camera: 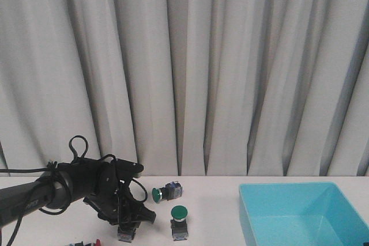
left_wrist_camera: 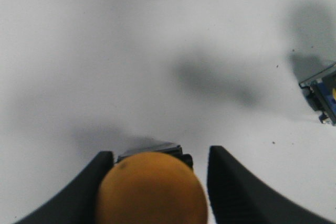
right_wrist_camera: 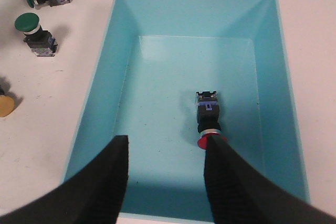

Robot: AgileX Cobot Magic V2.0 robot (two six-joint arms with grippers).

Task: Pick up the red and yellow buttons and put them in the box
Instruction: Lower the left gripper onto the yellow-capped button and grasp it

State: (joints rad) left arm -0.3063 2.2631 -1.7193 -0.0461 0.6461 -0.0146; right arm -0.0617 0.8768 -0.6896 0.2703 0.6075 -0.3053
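One of your buttons is already home: a red button (right_wrist_camera: 208,118) lies on its side on the floor of the box (right_wrist_camera: 100,103), which sits at the right end of the worktop (left_wrist_camera: 105,51). Another red button remains at the front edge, as does the yellow button (left_wrist_camera: 152,188), standing near the front left of the worktop. Your left gripper (left_wrist_camera: 155,182) is low over it with its fingers (left_wrist_camera: 231,187) spread to either side of the cap; they look clear of it, so I judge the grasp not yet made. After that you have the lift, the carry rightward and the drop.

Two green buttons (right_wrist_camera: 29,23) stay out on the worktop between the yellow one and the box. Your right gripper (right_wrist_camera: 165,177) hangs open and empty above the box.

From the front, the left arm hides the yellow cap, and the box's floor is not visible. The red button at the front edge is partly cut off.
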